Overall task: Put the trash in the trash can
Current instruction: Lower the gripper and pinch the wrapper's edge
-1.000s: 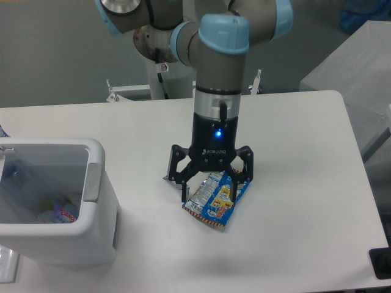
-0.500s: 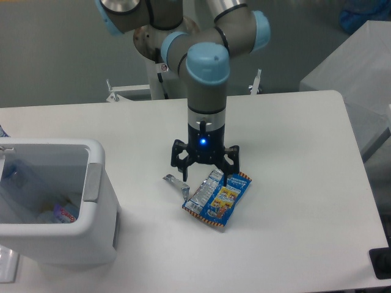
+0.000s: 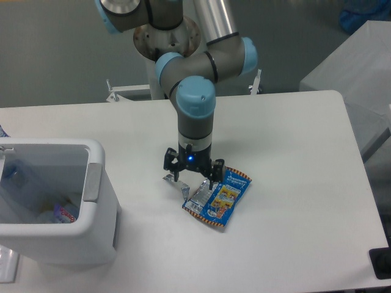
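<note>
White tabletop (image 3: 293,183): bin (image 3: 91,201) at left, already holding some trash. Wrapper (image 3: 218,198) and foil scrap (image 3: 173,179) lie outside, well apart from it. Gripper (image 3: 193,173) spread, empty, poised low over them. Task judged partly done.

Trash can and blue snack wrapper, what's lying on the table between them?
Mostly bare table between the trash can and wrapper, in the one camera view; only a small foil scrap beside the wrapper.
</note>
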{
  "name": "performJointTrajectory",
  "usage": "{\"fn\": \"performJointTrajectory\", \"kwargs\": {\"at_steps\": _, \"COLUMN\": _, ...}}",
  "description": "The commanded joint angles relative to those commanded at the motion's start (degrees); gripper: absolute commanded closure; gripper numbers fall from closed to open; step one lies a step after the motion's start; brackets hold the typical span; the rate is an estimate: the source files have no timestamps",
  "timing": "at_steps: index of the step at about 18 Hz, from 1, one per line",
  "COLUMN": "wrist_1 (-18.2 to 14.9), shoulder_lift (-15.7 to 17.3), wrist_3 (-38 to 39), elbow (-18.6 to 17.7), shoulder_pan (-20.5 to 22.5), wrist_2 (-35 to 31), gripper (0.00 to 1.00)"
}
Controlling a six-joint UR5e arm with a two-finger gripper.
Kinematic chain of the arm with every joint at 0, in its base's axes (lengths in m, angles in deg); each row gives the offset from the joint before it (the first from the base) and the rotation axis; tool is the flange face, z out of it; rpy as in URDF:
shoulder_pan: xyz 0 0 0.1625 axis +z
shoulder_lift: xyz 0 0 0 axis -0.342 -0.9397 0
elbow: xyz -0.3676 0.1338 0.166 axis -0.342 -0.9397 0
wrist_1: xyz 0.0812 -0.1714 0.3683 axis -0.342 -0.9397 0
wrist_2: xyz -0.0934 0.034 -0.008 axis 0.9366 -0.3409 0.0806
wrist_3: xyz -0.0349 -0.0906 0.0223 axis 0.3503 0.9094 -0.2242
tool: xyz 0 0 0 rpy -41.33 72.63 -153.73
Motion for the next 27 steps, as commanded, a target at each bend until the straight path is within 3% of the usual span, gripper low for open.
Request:
{"fn": "performJointTrajectory", "kwargs": {"at_steps": 6, "wrist_1": 0.0, "shoulder_lift": -2.0, "wrist_3": 0.4, "elbow": -0.1, "shoulder_pan": -0.9, "wrist_2": -0.4, "gripper": 0.07}}
{"fn": "performJointTrajectory", "kwargs": {"at_steps": 15, "wrist_1": 0.0, "shoulder_lift": -2.4, "wrist_3": 0.1, "elbow": 0.1, "shoulder_pan": -1.0, "wrist_2": -3.6, "gripper": 0.59}}
{"fn": "performJointTrajectory", "kwargs": {"at_steps": 27, "wrist_1": -0.1, "shoulder_lift": -1.7, "wrist_3": -0.3, "elbow": 1.2, "shoulder_pan": -0.8, "wrist_2": -3.2, "gripper": 0.76}}
